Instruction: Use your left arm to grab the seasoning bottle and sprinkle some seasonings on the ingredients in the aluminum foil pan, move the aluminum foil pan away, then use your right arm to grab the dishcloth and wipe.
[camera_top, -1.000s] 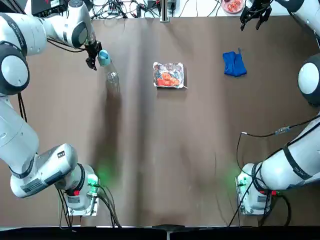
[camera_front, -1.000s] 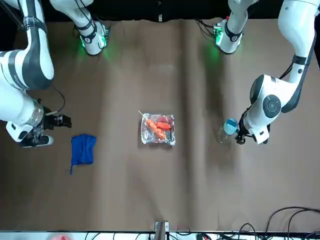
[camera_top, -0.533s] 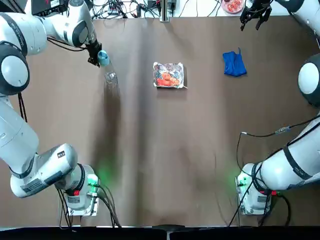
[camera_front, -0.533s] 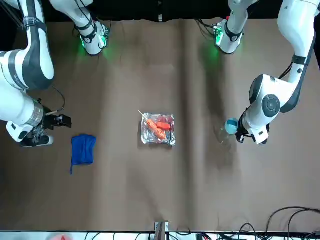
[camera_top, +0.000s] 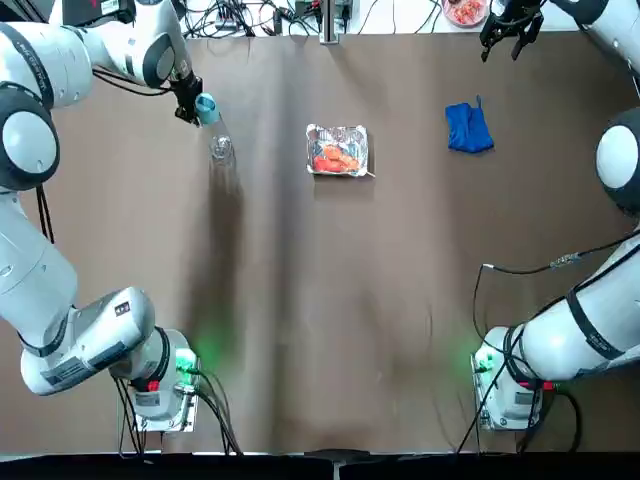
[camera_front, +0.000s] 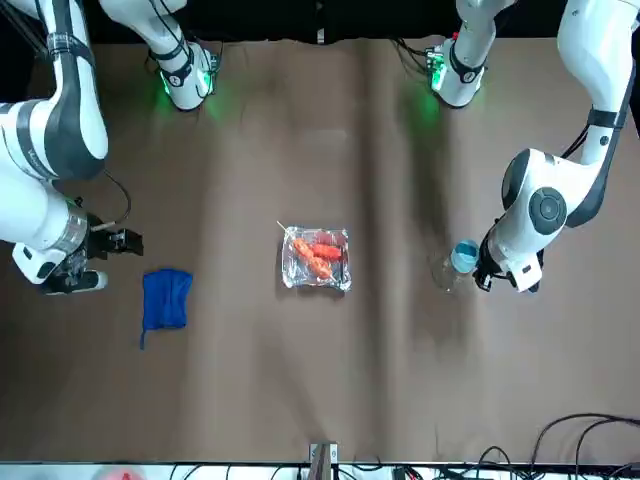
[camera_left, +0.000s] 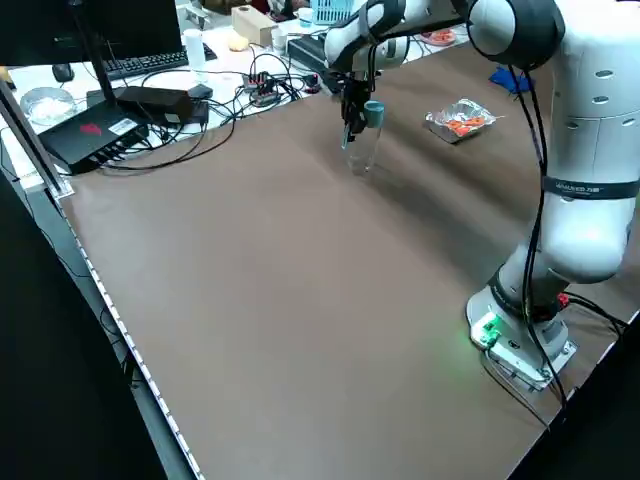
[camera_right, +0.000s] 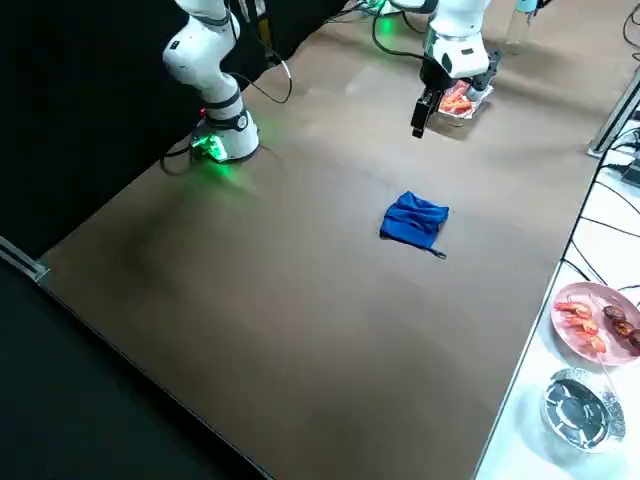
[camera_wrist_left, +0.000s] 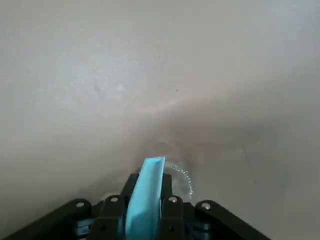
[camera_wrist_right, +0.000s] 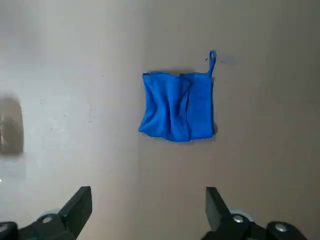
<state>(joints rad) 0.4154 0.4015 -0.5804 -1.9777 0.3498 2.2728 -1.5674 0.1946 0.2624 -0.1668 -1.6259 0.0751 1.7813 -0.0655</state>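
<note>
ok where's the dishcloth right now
In the top view the dishcloth lies flat on the table's far right part, right of the foil pan, with the open right gripper hovering beyond it near the far edge.

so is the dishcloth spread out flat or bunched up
Bunched up: the dishcloth lies as a folded, creased square with its loop sticking out, untouched, the right tool open above it.

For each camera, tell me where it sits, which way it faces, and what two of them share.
Top: overhead, looking down; both arms, bases at bottom.
Front: across the table, facing the robot; sides mirrored.
Left side: raised, diagonal; left arm nearest.
Right side: raised, diagonal; dishcloth central.
Left wrist: left end effector shut on the seasoning bottle.
Right wrist: open right end effector above the cloth.
Top and front both show the aluminum foil pan.
</note>
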